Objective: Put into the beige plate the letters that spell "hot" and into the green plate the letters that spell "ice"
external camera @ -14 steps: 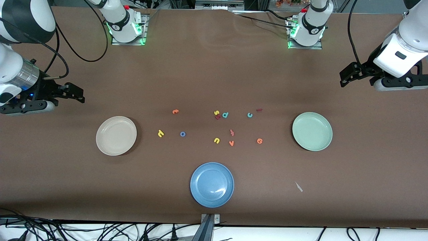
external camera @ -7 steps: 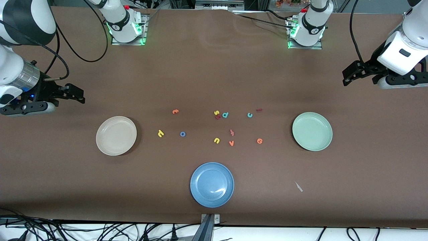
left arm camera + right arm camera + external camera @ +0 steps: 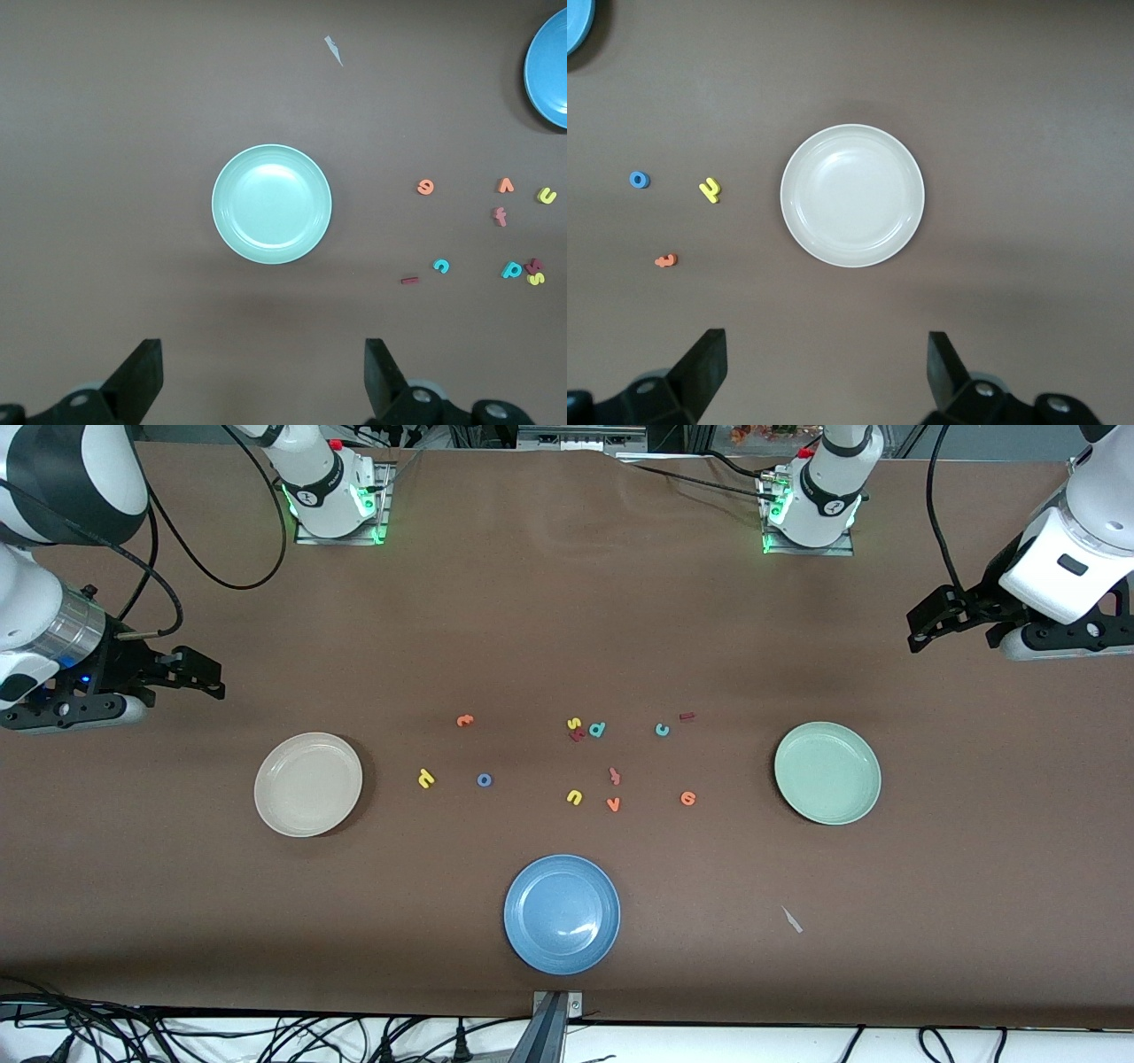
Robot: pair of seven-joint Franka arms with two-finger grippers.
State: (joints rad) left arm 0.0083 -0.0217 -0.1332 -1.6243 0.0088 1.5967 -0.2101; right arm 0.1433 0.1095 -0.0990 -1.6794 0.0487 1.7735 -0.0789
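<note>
The beige plate (image 3: 308, 784) lies empty toward the right arm's end, the green plate (image 3: 827, 772) empty toward the left arm's end. Between them, on the table, lie the yellow h (image 3: 426, 779), blue o (image 3: 484, 780), orange t (image 3: 465, 720), dark red i (image 3: 687, 716), teal c (image 3: 662, 730) and orange e (image 3: 687, 799). My right gripper (image 3: 211, 676) hangs open and empty over the bare table beside the beige plate (image 3: 852, 196). My left gripper (image 3: 926, 622) hangs open and empty over the bare table beside the green plate (image 3: 271, 204).
A blue plate (image 3: 562, 913) sits nearest the front camera, mid-table. Other letters lie among the task's: yellow s (image 3: 574, 724), teal d (image 3: 597, 729), yellow u (image 3: 574, 797), orange v (image 3: 613, 804), a reddish f (image 3: 614, 776). A small pale scrap (image 3: 791, 919) lies near the front edge.
The left arm's hand shifted slightly toward its end of the table early on, then held still. The right arm barely moved. Letters and plates stayed put.
</note>
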